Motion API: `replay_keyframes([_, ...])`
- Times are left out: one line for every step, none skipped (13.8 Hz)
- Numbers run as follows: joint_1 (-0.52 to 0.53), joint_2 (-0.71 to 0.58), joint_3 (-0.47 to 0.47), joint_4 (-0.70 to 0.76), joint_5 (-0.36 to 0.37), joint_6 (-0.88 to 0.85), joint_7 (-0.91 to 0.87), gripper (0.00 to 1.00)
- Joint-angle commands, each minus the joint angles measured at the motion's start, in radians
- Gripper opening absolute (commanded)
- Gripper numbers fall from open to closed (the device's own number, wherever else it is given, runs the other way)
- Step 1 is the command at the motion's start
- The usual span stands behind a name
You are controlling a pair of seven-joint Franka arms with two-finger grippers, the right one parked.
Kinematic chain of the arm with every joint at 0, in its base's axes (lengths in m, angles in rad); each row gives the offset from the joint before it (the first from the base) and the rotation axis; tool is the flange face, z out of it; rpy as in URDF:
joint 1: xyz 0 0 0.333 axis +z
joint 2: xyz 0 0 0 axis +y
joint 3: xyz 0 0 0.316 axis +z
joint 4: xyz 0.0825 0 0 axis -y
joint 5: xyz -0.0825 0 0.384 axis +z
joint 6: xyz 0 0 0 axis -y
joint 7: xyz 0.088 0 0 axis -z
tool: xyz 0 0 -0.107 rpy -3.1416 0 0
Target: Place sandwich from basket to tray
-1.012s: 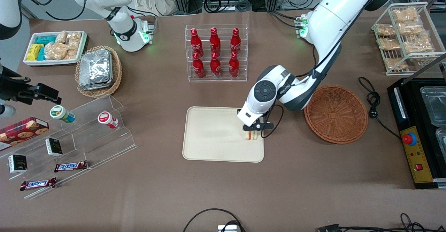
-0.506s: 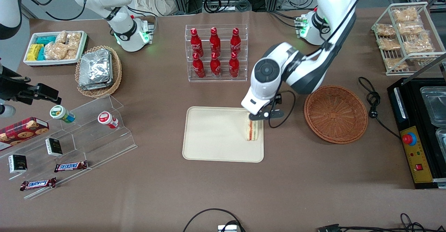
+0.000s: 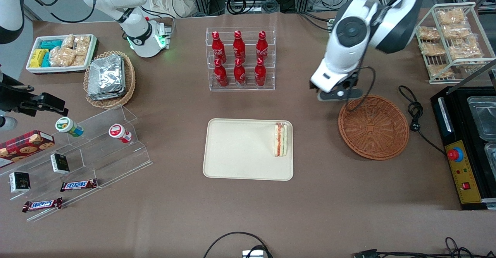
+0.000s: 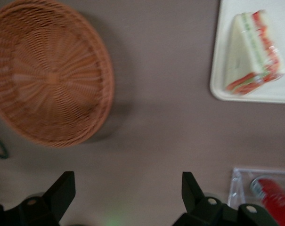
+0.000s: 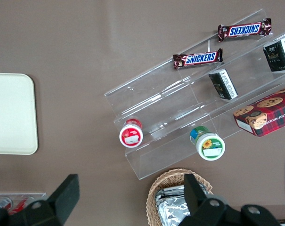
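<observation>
Raised above the table, the left gripper (image 3: pixel 336 94) hangs over bare brown surface between the basket and the clear rack of red bottles, its two black fingers (image 4: pixel 61 190) spread wide apart with nothing between them.

The sandwich (image 3: pixel 281 139) lies on the tray (image 3: pixel 240 149), close against the rim on the side toward the basket. It is a triangular wedge of pale bread, and the wrist view shows its cut edge striped with red, orange and green filling. The tray is flat, cream-beige plastic with rounded corners and a low rim; the rest of its surface is bare. The basket (image 3: pixel 374 126) is round, shallow, reddish-brown wicker with a tight woven spiral, and it holds nothing. It sits just beside the tray, toward the working arm's end of the table, the two apart.

Farther from the front camera than the tray stands the clear acrylic bottle rack (image 3: pixel 240 58), holding six red bottles in two rows. Toward the working arm's end, a white wire rack (image 3: pixel 453 43) holds bagged beige snacks, and a black cable (image 3: pixel 414 110) lies coiled beside the basket. Toward the parked arm's end, a tan basket (image 3: pixel 110 79) holds foil packs
</observation>
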Motion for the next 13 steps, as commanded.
replay_keyframes([0.13, -0.046, -0.008, 0.102, -0.041, -0.157, 0.153, 1.0])
replay_keyframes([0.164, -0.033, -0.008, 0.155, -0.041, -0.206, 0.172, 1.0])
replay_keyframes([0.19, -0.026, -0.008, 0.195, -0.041, -0.234, 0.173, 1.0])
replay_keyframes([0.228, -0.022, -0.008, 0.221, -0.044, -0.253, 0.175, 1.0])
replay_keyframes([0.254, -0.016, -0.008, 0.246, -0.044, -0.262, 0.178, 1.0])
replay_keyframes([0.274, 0.006, -0.008, 0.273, -0.046, -0.276, 0.178, 1.0])
replay_keyframes([0.293, 0.036, -0.008, 0.32, -0.046, -0.305, 0.178, 1.0])
replay_keyframes([0.302, 0.081, -0.008, 0.38, -0.044, -0.338, 0.178, 1.0])
replay_keyframes([0.311, 0.13, -0.008, 0.443, -0.041, -0.372, 0.178, 1.0])
replay_keyframes([0.327, 0.185, -0.008, 0.51, -0.032, -0.4, 0.176, 1.0])
replay_keyframes([0.333, 0.228, -0.008, 0.558, -0.029, -0.424, 0.176, 1.0])
replay_keyframes([0.344, 0.259, -0.008, 0.594, -0.028, -0.437, 0.176, 1.0])
replay_keyframes([0.347, 0.268, -0.008, 0.6, -0.027, -0.44, 0.175, 1.0])
